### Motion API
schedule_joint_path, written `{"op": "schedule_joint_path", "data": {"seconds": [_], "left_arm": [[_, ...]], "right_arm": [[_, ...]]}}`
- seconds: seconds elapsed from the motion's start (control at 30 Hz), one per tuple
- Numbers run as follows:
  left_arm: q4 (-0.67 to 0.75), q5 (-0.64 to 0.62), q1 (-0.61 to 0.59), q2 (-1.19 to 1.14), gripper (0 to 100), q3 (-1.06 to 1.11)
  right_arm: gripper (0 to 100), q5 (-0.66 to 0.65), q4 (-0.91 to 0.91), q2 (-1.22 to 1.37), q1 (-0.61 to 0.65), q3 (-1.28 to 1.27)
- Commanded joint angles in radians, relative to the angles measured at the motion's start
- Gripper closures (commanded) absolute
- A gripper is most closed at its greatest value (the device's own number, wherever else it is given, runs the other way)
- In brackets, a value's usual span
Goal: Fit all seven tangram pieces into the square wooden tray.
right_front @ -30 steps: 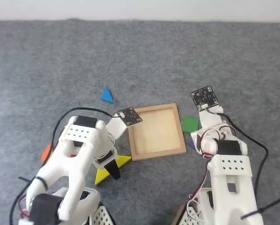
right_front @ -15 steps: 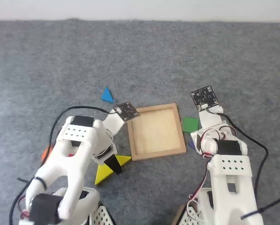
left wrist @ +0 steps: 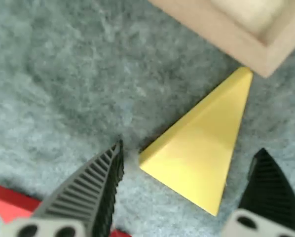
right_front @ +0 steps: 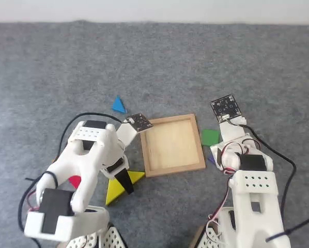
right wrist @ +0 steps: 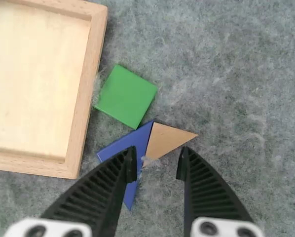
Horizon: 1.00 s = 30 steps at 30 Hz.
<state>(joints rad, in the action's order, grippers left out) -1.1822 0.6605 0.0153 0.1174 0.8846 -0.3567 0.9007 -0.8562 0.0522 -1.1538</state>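
Left gripper (left wrist: 189,149) is repositioned, held open astride yellow triangle (left wrist: 206,143) | right gripper (right wrist: 156,152) is kept open | tray (right_front: 174,166) unfilled, grasp expected

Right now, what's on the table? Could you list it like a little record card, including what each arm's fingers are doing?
tray: wooden, square, nothing in it
left fingers: open, one on either side of the yellow triangle
right fingers: open, over the tan triangle and the blue piece
green square: outside the tray, close to its rim
small blue triangle: on its own, away from the tray
red piece: beside the left fingers
pieces fitted: none
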Motion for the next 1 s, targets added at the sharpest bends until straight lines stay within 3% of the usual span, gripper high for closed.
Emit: {"op": "schedule_joint_path", "data": {"seconds": [0.0,0.73,0.97], "left_arm": [[-0.015,0.005,0.003,0.012,62,-0.025],[0.117,0.000,0.002,0.005,66,0.079],[0.101,-0.043,-0.003,0.015,79,0.079]], "right_arm": [[84.4,0.003,0.010,-0.041,-0.012,0.041],[84.4,0.003,0.010,-0.050,-0.013,0.026],[84.4,0.003,0.004,-0.050,-0.013,0.026]]}}
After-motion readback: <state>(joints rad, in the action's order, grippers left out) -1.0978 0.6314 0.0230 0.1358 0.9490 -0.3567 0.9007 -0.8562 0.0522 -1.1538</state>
